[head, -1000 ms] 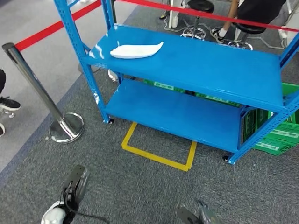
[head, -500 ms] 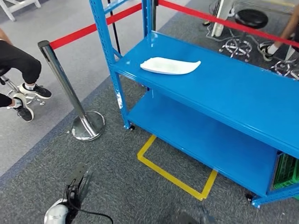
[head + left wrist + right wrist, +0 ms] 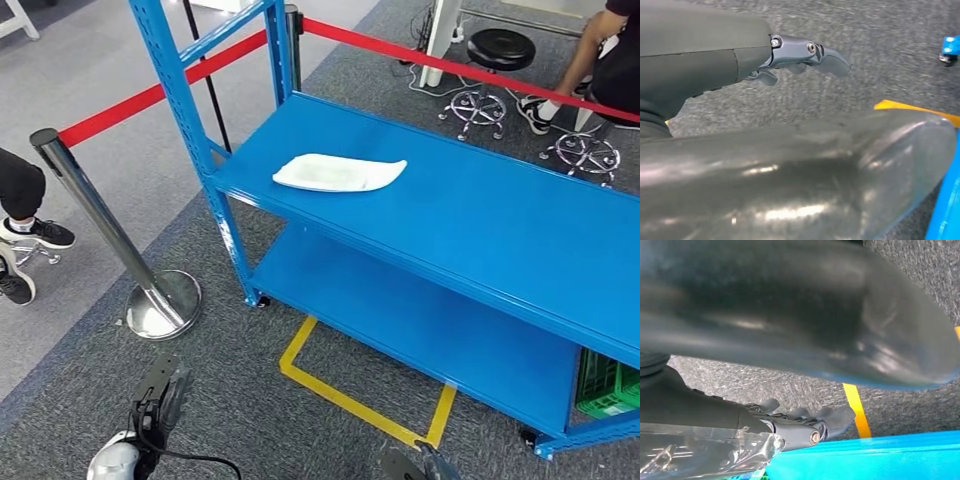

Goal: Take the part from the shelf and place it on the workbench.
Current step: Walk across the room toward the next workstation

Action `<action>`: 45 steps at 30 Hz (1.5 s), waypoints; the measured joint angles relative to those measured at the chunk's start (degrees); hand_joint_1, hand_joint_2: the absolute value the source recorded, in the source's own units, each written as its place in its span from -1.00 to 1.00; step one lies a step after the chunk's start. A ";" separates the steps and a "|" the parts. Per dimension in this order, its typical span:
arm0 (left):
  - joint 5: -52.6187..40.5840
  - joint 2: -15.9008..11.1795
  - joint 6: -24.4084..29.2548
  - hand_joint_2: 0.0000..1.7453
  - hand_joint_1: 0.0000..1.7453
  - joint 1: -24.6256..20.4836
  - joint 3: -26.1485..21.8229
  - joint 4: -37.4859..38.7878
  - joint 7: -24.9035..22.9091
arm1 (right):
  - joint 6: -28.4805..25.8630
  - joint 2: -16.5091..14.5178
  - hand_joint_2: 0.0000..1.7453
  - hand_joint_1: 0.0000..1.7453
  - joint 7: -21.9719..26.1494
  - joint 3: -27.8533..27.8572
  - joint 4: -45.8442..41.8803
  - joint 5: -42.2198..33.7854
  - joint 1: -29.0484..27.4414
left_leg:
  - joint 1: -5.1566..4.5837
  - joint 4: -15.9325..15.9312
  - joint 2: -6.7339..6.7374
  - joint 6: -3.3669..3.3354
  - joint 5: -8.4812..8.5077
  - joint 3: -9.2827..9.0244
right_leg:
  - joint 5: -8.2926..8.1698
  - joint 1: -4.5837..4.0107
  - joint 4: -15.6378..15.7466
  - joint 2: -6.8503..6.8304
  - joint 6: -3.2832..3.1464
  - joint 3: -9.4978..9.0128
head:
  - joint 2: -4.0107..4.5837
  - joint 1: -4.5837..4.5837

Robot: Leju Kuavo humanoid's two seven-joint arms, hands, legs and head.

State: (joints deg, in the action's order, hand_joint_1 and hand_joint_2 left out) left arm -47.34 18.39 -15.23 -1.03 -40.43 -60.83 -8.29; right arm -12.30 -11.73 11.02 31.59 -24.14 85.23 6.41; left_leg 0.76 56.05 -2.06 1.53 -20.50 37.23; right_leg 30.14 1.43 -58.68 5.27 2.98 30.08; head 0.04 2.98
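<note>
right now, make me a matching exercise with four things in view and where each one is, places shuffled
Things:
1. white part
2. yellow tape outline
3. green crate
4. left hand

Places:
A. on the carpet in front of the shelf
B. low over the carpet, holding nothing
C. on the upper blue shelf board
D. behind the shelf's lower board

Pairs: 1-C, 2-A, 3-D, 4-B

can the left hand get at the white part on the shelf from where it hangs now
Probably not yet. The left hand hangs low over the carpet, holding nothing, well short of the white part lying on the blue shelf. Nothing blocks the shelf's front edge; the robot likely has to step closer and raise the arm.
</note>
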 joint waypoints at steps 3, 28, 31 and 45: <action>-0.18 0.12 -0.09 -1.00 -1.00 -0.35 -0.19 0.06 0.05 | 0.03 0.01 -1.00 -1.00 -0.01 0.31 -0.03 -0.15 0.55 | -0.11 -0.26 1.49 -1.21 -0.97 -1.41 | 4.01 -0.38 -8.09 -4.01 0.53 4.05 | 0.00 -0.42; -1.01 -1.33 -0.09 -1.00 -1.00 -1.03 -2.61 4.36 3.97 | -0.46 0.22 -1.00 -1.00 -1.33 1.65 -0.41 -0.05 1.01 | 0.58 0.66 1.31 1.46 -4.08 -3.82 | -5.29 -1.07 -0.18 -0.74 -1.89 4.47 | 0.00 0.22; -1.91 -1.96 0.33 -1.00 -1.00 -0.99 -3.87 6.25 5.17 | -0.49 0.27 -1.00 -1.00 -1.61 1.88 -0.51 -0.08 0.84 | 0.40 0.57 1.13 0.79 -3.98 -3.71 | -5.47 -1.11 0.24 -1.13 -3.01 4.41 | 0.00 0.00; -4.33 -3.70 -1.45 -1.00 -1.00 -1.76 -5.58 10.05 5.04 | 0.94 0.33 -1.00 -1.00 -0.44 3.43 -0.51 -2.59 1.16 | -0.04 0.63 0.98 -0.11 -3.90 -3.71 | -5.83 -0.68 1.08 -1.50 -0.12 3.84 | 0.00 0.06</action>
State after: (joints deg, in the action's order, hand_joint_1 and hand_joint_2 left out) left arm -51.67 14.69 -16.68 -2.79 -46.01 -50.77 -3.25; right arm -11.36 -11.39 10.58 35.02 -24.65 82.64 7.57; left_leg 0.72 56.67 -1.07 1.42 -24.40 33.52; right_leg 24.31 0.75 -57.60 3.77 2.86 33.92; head 0.04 3.04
